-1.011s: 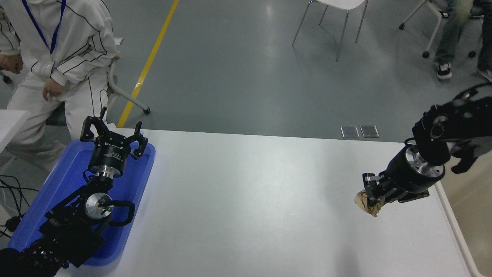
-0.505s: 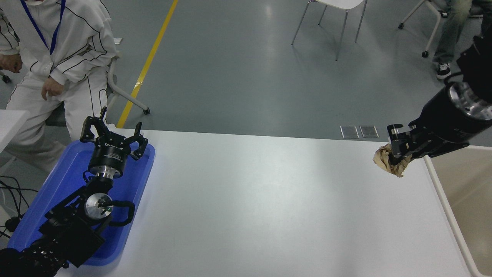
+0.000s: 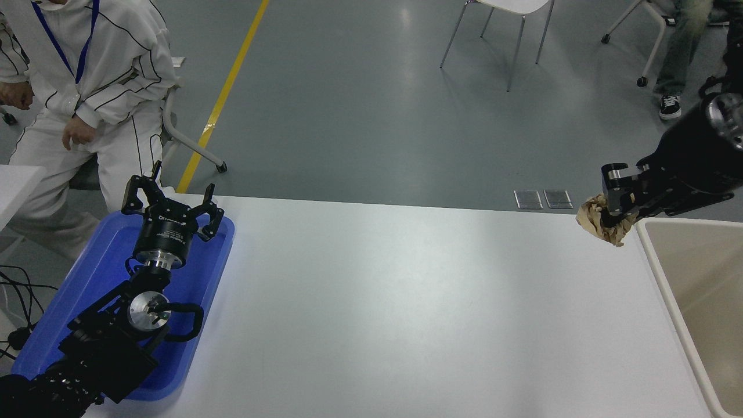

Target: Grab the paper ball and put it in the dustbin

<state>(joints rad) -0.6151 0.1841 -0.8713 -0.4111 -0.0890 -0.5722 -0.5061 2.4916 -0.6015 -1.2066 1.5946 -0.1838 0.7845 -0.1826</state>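
Observation:
My right gripper [image 3: 609,210] is shut on the tan-brown crumpled paper ball [image 3: 598,220] and holds it in the air over the table's far right corner. The ball hangs just left of the far-left corner of the beige dustbin [image 3: 673,284], whose rim and smooth inside wall show at the right edge. My left gripper [image 3: 171,200] is open and empty, parked over the blue tray at the lower left.
A shallow blue tray [image 3: 98,273] lies at the table's left end under the left arm. A person in white [image 3: 87,75] sits beyond the far left corner. Chairs [image 3: 499,17] and another person's legs stand on the floor behind.
My right arm has lifted the paper ball off the table and carried it up and to the right, toward the dustbin's rim. The left arm has not moved.

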